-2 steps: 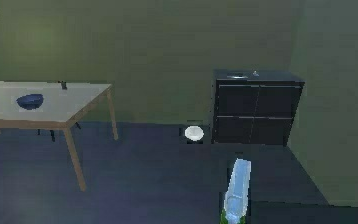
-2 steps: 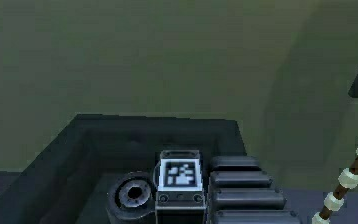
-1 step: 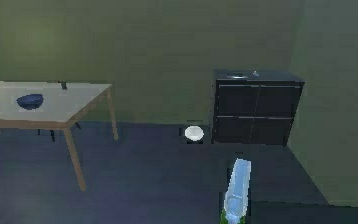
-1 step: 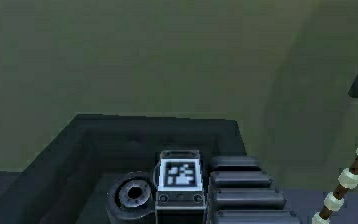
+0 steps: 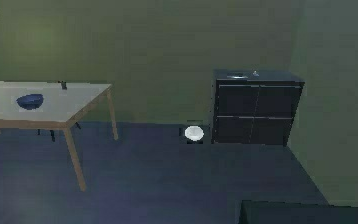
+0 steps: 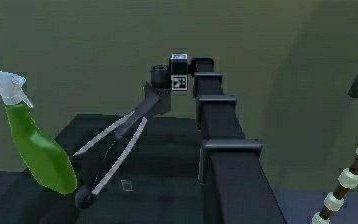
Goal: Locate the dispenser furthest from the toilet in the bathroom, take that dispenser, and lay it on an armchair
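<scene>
Past our arm bar [image 6: 232,170], we are seeing the gripper [image 6: 80,178] reaching down-left toward the base of the green dispenser [image 6: 37,150], whose nozzle is leaning up-left; whether it is being held we cannot tell.

Pretty dim room: olive-green walls [image 5: 167,40], dark bluish floor [image 5: 157,170]. A light wooden table [image 5: 82,100] sits at the forward view's left; a dark cabinet [image 5: 255,105] stands against the back wall, with a white round thing [image 5: 194,132] on the floor just beside it.

Room in a home, wooden dining table [image 5: 82,96] with blue bowl [image 5: 29,101], dark cabinet [image 5: 255,110], green walls [image 5: 167,40]
</scene>
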